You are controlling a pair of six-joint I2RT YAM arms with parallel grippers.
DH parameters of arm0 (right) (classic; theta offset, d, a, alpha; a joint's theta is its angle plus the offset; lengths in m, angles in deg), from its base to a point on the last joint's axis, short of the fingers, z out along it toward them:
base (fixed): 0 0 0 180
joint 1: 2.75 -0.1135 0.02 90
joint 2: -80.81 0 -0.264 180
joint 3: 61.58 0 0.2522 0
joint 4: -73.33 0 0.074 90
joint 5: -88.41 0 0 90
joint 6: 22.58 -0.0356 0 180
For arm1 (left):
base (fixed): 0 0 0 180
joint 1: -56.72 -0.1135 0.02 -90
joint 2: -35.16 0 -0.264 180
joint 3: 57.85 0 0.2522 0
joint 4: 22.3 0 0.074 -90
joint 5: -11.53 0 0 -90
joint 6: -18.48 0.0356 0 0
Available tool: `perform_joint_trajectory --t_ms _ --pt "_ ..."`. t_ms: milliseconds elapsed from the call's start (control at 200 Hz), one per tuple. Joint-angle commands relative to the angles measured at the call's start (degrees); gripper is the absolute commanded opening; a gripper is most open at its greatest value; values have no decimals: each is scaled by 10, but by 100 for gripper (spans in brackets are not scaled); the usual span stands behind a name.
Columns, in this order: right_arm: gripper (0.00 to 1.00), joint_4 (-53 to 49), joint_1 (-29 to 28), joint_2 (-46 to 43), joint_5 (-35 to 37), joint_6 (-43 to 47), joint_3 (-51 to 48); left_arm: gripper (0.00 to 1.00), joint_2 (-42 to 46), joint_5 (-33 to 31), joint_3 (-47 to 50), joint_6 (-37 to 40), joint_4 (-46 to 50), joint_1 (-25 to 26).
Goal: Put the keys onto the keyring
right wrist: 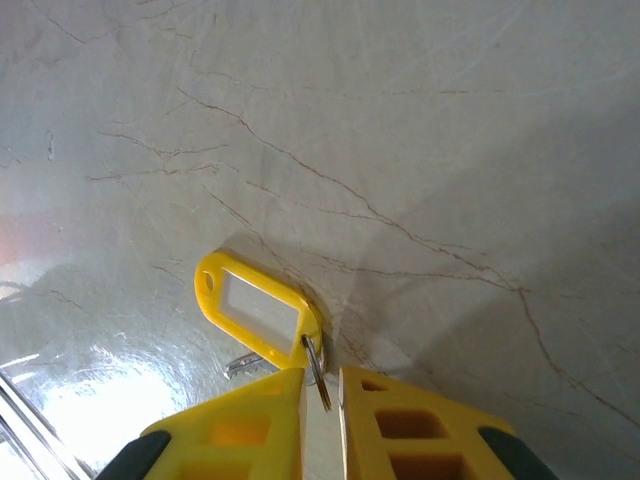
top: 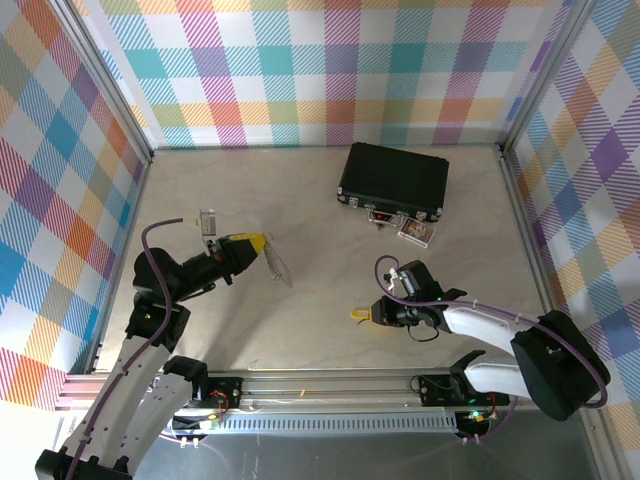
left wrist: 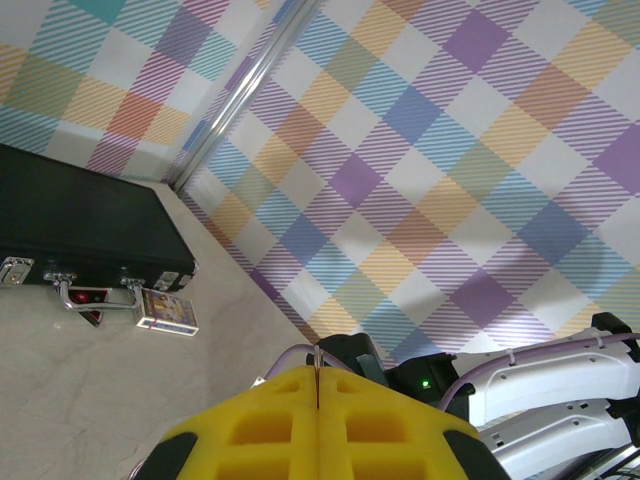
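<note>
Keyring (top: 279, 266), thin grey oval loop, clamped in left tool (top: 257, 244), right tool (right wrist: 320, 395) at yellow tag (right wrist: 214, 283), grip unclear

Closed left pincer (left wrist: 317, 386) before black case (left wrist: 80, 225)

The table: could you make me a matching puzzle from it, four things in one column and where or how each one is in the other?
1 case
2 yellow tag
3 left gripper
4 colourful card

a fingers closed together
b black, at the far side
c lying at the right gripper's tips
d beside the case, on its near side

Pairs: 1-b, 2-c, 3-a, 4-d
</note>
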State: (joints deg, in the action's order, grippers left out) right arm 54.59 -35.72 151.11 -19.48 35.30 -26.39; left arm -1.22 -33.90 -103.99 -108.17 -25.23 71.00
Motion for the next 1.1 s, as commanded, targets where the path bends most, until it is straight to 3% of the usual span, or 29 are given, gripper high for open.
perform_joint_trajectory --t_ms 0,510,815,980,1095 --pt "16 19 0 9 -10 14 1 0 3 14 5 -3 -30 7" --pt "2 27 -8 3 -18 31 3 0 5 16 1 2 -13 7" --pt "0 8 -62 -131 -9 89 24 0 9 18 -19 23 34 7" --pt "0 -22 -90 -214 -39 151 62 0 6 28 -44 57 75 7" --pt "0 -73 -108 -225 -65 202 125 0 -4 52 -71 97 114 8"
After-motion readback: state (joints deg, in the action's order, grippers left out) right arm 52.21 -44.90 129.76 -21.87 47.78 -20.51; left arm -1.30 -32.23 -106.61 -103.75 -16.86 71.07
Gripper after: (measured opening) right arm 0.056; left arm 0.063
